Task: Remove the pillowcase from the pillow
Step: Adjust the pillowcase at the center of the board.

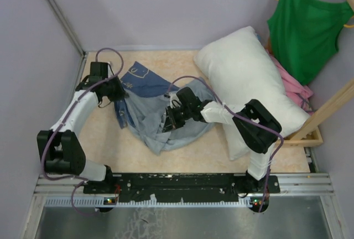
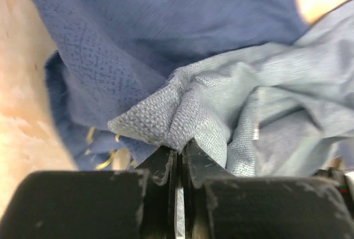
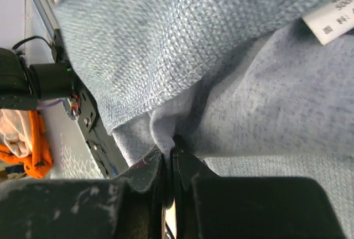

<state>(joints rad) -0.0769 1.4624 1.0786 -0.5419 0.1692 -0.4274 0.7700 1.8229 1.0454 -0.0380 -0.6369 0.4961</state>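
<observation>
The soft cloth pillowcase (image 1: 145, 118), pale grey-blue on one face and darker denim blue on the other, lies crumpled in a heap on the beige table (image 1: 110, 150), left of centre — nothing plump fills it out. The big white rectangular pillow (image 1: 243, 73) rests bare at the right. The right arm crosses the pillow's near-left edge, so I cannot tell whether cloth and cushion touch there.

On that showing the stripping itself looks done. What is left, I judge, is to let go and draw the arms clear.

The left gripper (image 2: 178, 159) is clenched on a raised fold at the heap's left side. The right gripper (image 3: 168, 149) pinches a pale fold near its middle — a white sewn label (image 3: 331, 26) sits close by. Beyond the pillow a green tank top (image 1: 307, 26) hangs above a pink garment (image 1: 296, 87).
</observation>
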